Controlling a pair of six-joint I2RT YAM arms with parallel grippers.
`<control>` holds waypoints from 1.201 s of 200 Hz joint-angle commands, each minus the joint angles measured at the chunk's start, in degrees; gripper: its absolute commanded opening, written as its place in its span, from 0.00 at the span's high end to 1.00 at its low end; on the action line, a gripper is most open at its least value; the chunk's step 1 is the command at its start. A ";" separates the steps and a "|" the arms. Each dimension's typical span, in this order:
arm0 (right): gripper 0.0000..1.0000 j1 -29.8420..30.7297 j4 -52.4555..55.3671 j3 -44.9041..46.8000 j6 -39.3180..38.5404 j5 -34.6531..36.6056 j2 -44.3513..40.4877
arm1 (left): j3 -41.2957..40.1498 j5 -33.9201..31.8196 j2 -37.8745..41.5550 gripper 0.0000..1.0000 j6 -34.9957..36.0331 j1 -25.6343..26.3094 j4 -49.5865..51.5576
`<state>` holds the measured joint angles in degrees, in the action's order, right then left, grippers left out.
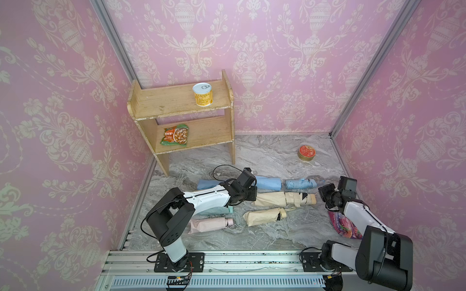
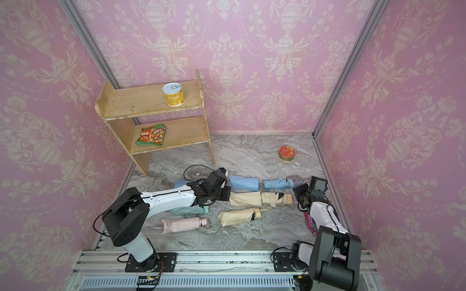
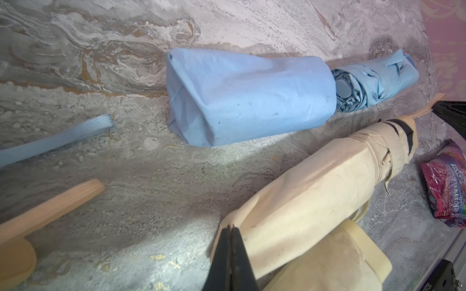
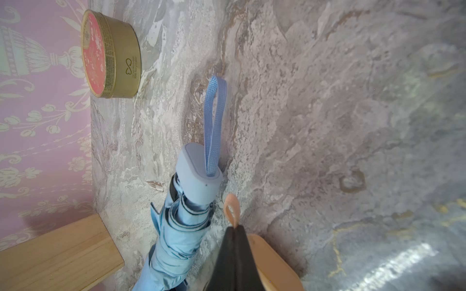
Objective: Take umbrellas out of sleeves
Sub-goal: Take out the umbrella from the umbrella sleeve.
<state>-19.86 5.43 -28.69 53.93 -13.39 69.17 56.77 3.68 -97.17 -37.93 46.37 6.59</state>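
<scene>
Pink damask wallpaper (image 1: 252, 63) all round, marbled grey bench (image 1: 264, 156). Mid-bench, the beige sleeve (image 3: 302, 196) is pinched by the closed left tool (image 3: 230, 230); the beige umbrella (image 1: 300, 198) is held by its strap (image 4: 231, 207) in the closed right tool (image 4: 234, 228).

Mint umbrella (image 1: 216, 210) largely beneath left arm (image 1: 206, 197)

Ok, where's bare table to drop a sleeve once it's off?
Bare marble between the shelf and the red tin, and the front strip between the pink sleeve, the snack packet and the rail. Crowded: the middle band of umbrellas.
</scene>
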 commanded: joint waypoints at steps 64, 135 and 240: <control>1.00 -3.46 0.19 -2.50 -2.78 -2.40 2.02 | 2.22 -2.01 1.28 1.00 2.41 0.30 2.28; 1.00 -5.53 0.55 -3.79 -3.68 -3.83 3.24 | 3.21 -2.24 0.94 1.00 3.03 0.33 2.69; 0.36 -5.81 3.47 -5.13 -4.09 -4.67 -2.19 | 3.08 -5.19 4.34 0.54 4.18 0.33 4.26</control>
<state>-25.39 6.28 -32.03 50.52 -18.22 70.48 59.48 1.13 -96.60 -35.05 46.37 9.34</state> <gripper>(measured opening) 0.590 0.418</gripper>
